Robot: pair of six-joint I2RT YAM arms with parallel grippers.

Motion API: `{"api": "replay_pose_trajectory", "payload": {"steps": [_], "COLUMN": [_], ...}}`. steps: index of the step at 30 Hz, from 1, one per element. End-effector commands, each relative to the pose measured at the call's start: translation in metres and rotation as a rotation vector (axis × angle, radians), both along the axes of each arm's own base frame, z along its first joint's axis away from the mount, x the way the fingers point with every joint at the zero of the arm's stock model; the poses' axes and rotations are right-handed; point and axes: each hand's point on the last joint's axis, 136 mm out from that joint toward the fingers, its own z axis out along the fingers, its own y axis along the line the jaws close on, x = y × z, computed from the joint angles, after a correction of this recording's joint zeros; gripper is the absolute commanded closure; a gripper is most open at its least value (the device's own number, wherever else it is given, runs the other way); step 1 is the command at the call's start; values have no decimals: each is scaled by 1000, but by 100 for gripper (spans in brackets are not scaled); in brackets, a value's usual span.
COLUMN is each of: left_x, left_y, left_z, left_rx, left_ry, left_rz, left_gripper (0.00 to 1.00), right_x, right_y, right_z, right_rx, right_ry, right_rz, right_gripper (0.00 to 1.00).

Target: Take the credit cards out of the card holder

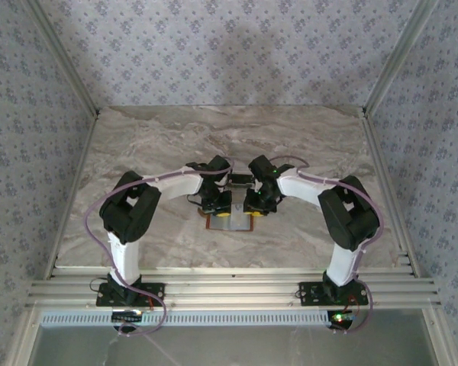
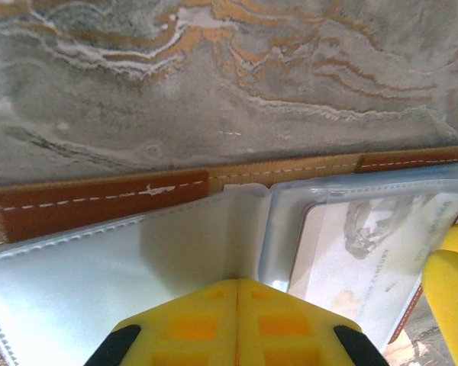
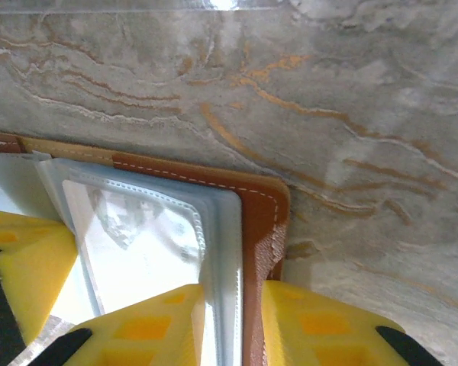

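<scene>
Where the left tool (image 2: 237,286) comes down on the open card holder (image 2: 99,202), its two yellow fingers (image 2: 191,324) are pressed together with no gap, their tips against the pale, clear inner pocket near the fold; whether they pinch any of that plastic I cannot tell. The right tool (image 3: 233,291) is clamped on the card holder's right edge, one finger on the clear sleeve and the other outside the brown leather rim with its white stitching. Between the two tools, one of the credit cards (image 2: 359,244), whitish, lies tucked inside the clear pocket; it carries a faint grey picture and lines of print too blurred to read. From above, the card holder (image 1: 230,223) lies flat in the middle of the marble-patterned counter (image 1: 305,145), toward the near edge, with both tools hunched over it and hiding only its far part. Flower-patterned walls (image 1: 214,46) close in the counter.
</scene>
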Motion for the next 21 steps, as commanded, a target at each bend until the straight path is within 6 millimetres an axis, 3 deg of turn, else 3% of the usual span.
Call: {"api": "replay_pose_trajectory", "payload": {"steps": [1, 8, 12, 15, 21], "left_x": [-9, 4, 6, 6, 3], "left_y": [4, -2, -10, -16, -16], "left_z": [-2, 39, 51, 49, 27], "left_rx": [23, -29, -77, -101, -83], "left_ry": [11, -74, -79, -64, -25], "left_rz": [5, 24, 28, 25, 30], "left_gripper": [92, 85, 85, 85, 85], "right_x": [-4, -7, -6, -5, -2], "right_y": [-9, -11, -7, -5, 1], "right_z": [8, 13, 13, 11, 5], "right_rx": [-20, -22, -10, -5, 8], "right_ry": [-5, 1, -3, 4, -1], "right_rz": [5, 5, 9, 11, 14], "right_gripper": [71, 70, 70, 70, 71]}}
